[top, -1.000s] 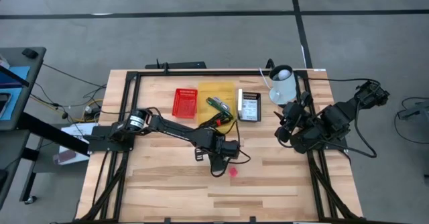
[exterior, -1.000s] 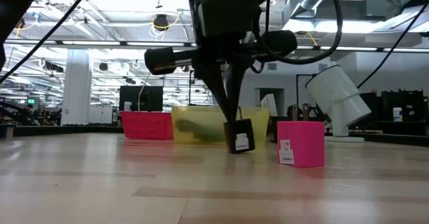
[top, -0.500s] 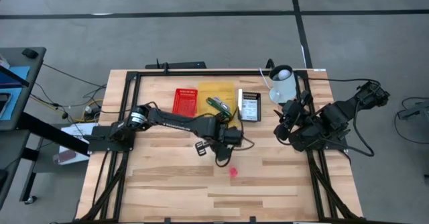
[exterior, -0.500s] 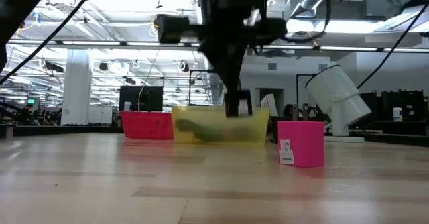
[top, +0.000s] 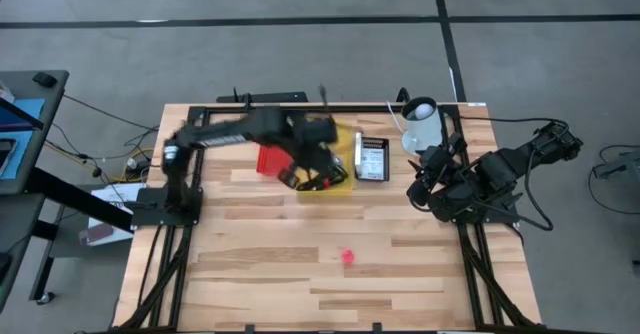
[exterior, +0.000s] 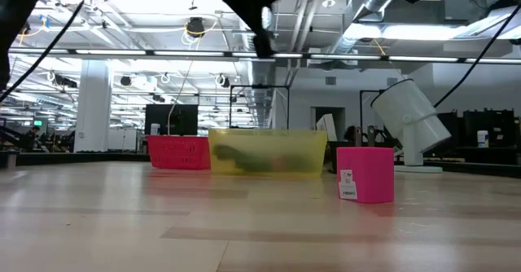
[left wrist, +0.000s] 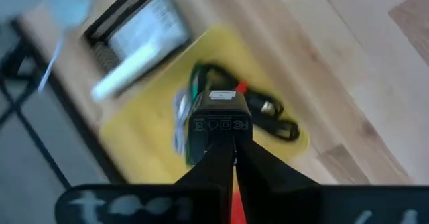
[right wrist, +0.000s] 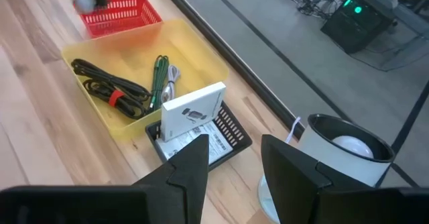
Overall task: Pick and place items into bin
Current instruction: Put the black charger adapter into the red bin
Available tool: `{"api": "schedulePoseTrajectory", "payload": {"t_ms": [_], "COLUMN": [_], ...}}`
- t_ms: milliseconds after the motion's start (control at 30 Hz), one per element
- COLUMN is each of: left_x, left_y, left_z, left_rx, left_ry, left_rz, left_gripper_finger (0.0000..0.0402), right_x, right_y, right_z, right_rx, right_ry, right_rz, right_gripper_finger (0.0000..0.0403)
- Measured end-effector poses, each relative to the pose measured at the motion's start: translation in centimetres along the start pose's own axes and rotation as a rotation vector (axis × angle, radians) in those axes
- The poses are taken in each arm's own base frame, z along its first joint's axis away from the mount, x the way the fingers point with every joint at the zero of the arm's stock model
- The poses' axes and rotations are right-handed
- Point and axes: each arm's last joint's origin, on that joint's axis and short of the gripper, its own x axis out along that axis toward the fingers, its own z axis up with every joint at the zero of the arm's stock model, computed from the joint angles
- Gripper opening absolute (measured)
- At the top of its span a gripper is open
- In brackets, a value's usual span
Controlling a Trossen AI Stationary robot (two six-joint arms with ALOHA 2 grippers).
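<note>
Items: one small black block (left wrist: 218,120) pinched in the left claw (left wrist: 231,158), held above the yellow bin (right wrist: 194,63); its long axis runs in line with the claw's fingers, label end away from them.
Table (top: 250,274): one pale wood top with a black frame round it.
Arms: two; the left one reaches over the far middle of the table, the right one waits folded at the right edge.
Yellow bin: one, at the far middle of the table, see-through in the low view.
Red basket (top: 268,160): one, touching or just beside the yellow bin on its left, partly hidden by the left arm.
Black tray (top: 372,159): one, just right of the yellow bin, with one white box (right wrist: 194,113) standing in it.
White lamp-like thing (top: 421,124): one, at the far right corner.
In the bin: one black cable with a red tie (right wrist: 110,90), coiled lengthwise; one bundled green cable (right wrist: 159,80) beside it, lying across the bin; one pale piece (right wrist: 174,76), hard to tell.
Pink block (top: 347,257): one, alone on the near middle of the table, well apart from the bin.
Left claw: pressed together on the black block.
Right claw (right wrist: 231,160): fingers spread, holding nothing.
</note>
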Motion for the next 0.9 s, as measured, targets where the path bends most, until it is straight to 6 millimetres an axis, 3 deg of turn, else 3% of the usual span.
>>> {"api": "schedulePoseTrajectory", "payload": {"t_ms": [233,433,600,900], "left_x": [-6.3,-8.3,-7.2,-0.5], "left_y": [2.1,3.6,4.4,4.1], "left_z": [-5.7,-9.8,-12.7,-16.7], "left_rx": [-0.22,-0.397,-0.525,-0.639], "left_ry": [-0.081,-0.096,-0.013,0.16], "left_rz": [0.085,0.108,0.067,-0.082], "left_gripper_finger": [0.0,0.0,0.0,0.0], "right_x": [0.0,0.1,0.2,0.7], "right_y": [0.4,1.0,1.6,2.8], "right_z": [0.3,0.7,0.9,1.0], "right_rx": [0.048,0.092,0.108,0.093], "right_ry": [-0.024,-0.044,-0.05,-0.018], "right_rz": [0.028,0.054,0.067,0.081], "right_gripper_finger": [0.0131,0.0131,0.0131,0.0131]}}
